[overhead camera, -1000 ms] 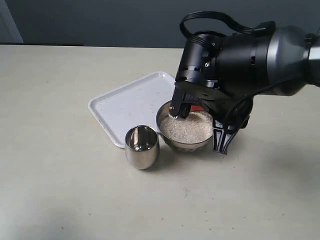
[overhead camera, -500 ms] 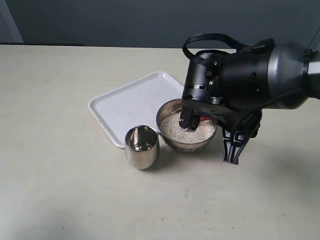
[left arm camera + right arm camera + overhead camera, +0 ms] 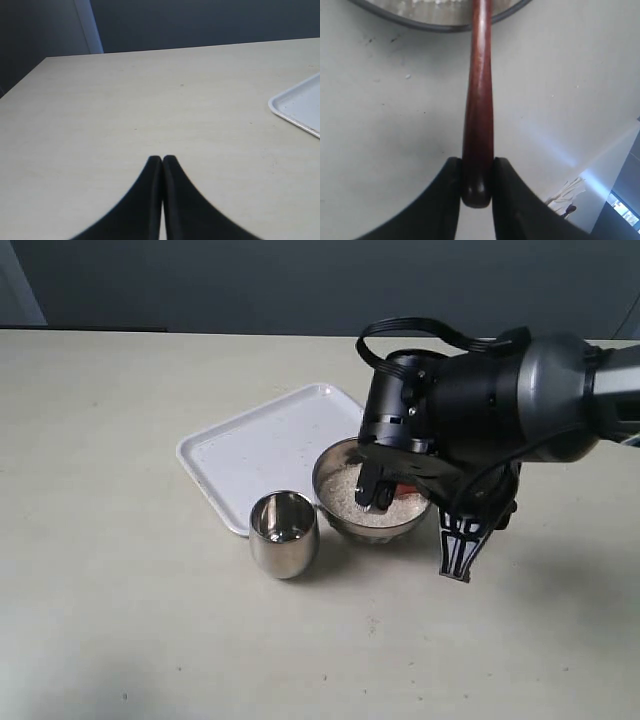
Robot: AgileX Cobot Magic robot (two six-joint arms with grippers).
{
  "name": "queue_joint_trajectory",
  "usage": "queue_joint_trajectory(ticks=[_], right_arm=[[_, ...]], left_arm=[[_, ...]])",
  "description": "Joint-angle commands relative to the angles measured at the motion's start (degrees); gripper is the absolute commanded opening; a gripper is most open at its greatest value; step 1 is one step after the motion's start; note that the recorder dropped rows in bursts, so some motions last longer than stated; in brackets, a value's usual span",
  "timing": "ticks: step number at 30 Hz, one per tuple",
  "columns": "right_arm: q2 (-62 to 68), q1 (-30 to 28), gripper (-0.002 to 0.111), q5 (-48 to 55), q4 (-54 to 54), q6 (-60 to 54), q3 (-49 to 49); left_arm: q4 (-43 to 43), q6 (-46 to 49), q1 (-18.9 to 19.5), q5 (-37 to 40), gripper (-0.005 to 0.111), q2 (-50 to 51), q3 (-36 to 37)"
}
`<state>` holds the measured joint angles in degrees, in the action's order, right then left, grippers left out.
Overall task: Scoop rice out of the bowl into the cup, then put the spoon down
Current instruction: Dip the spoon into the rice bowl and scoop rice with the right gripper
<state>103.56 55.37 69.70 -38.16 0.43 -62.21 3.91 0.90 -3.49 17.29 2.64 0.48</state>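
Observation:
The steel bowl [image 3: 326, 478] holds white rice [image 3: 345, 498] and stands by the tray's near corner. The steel cup [image 3: 284, 532] stands just left of the bowl, in front. My right gripper [image 3: 456, 570] hangs low beside the bowl's right side, with the bulky arm over the bowl. In the right wrist view that gripper [image 3: 476, 167] is shut on the end of the reddish-brown spoon [image 3: 478, 95]. Its handle runs over the bowl's rim [image 3: 420, 22], and the spoon's oval end is hidden. My left gripper [image 3: 162, 159] is shut on nothing, over bare table.
A white tray [image 3: 262, 445] lies behind the cup and the bowl, and its corner [image 3: 297, 107] shows in the left wrist view. The beige table [image 3: 120, 570] stretches left and front. A dark wall stands behind the table's far edge.
The right arm has shifted a little right and sunk toward the table, with its fingers lower beside the bowl. The bowl, cup and tray have not moved.

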Motion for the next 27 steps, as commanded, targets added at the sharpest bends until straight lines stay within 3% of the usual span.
queue_joint_trajectory(ticks=[1, 27], right_arm=[[0.1, 0.0, -0.001, 0.3, 1.8, -0.4, 0.2], [0.1, 0.0, -0.001, 0.3, 8.3, 3.7, 0.2]], left_arm=[[0.1, -0.4, -0.1, -0.9, 0.000, 0.1, -0.5], [0.1, -0.4, -0.1, -0.9, 0.000, 0.1, -0.5]])
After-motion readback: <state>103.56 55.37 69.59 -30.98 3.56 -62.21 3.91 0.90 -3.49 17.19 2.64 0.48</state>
